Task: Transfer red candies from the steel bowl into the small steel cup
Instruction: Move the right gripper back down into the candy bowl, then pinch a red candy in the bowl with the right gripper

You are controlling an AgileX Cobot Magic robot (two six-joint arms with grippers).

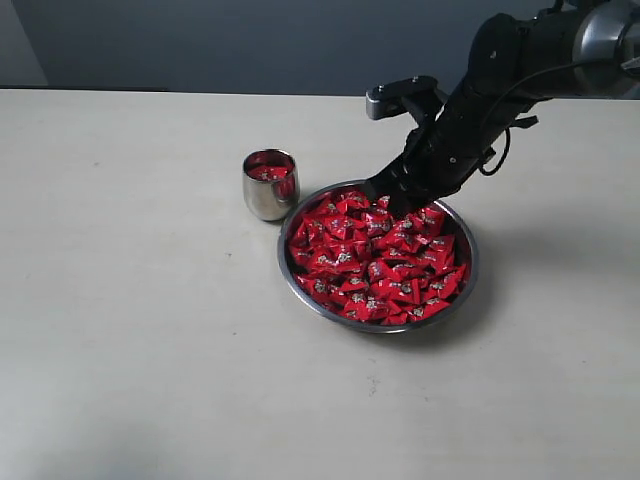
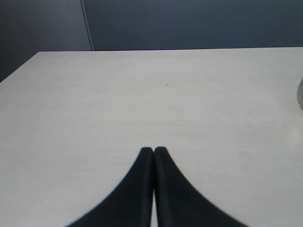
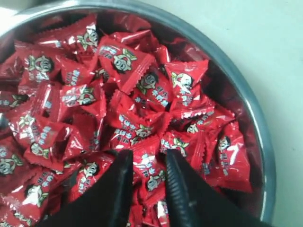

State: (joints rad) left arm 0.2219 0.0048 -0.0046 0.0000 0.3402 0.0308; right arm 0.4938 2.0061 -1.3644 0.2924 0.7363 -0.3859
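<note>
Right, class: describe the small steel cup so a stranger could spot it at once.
On the pale table, find the wide steel bowl heaped with red candies. Just left of its rim stands the small steel cup. Unlike the shallow bowl, it is narrow, round-bellied and holds only a few candies.

The small steel cup stands on the table just left of the steel bowl — red candies lie in both.
</note>
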